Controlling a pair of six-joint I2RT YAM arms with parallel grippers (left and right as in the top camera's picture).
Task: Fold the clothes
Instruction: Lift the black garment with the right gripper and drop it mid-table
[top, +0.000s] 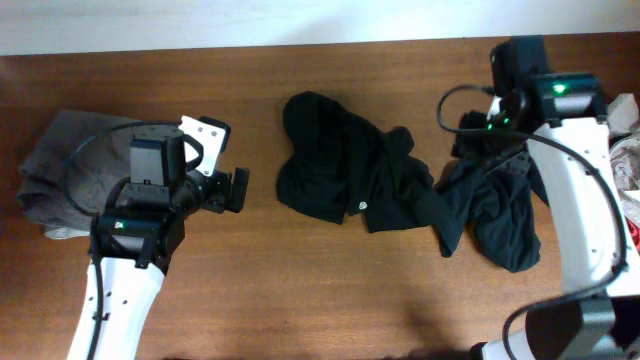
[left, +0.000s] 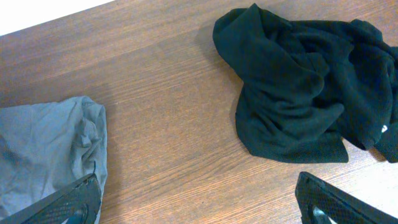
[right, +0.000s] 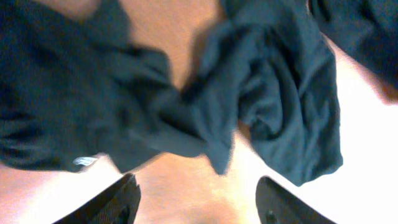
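Observation:
A crumpled black T-shirt (top: 345, 165) with a small white logo (top: 359, 206) lies in a heap at the table's middle; it also shows in the left wrist view (left: 298, 87) and in the right wrist view (right: 93, 99). Another dark garment (top: 495, 205) lies bunched to its right, under the right arm; it shows in the right wrist view (right: 280, 93). My left gripper (left: 199, 208) is open and empty above bare wood, left of the T-shirt. My right gripper (right: 199, 202) is open and empty, above the dark garments.
A grey garment (top: 70, 165) lies at the left, partly under the left arm; it also shows in the left wrist view (left: 43, 155). More cloth (top: 628, 150) shows at the right edge. The wooden table (top: 330, 290) is bare along the front.

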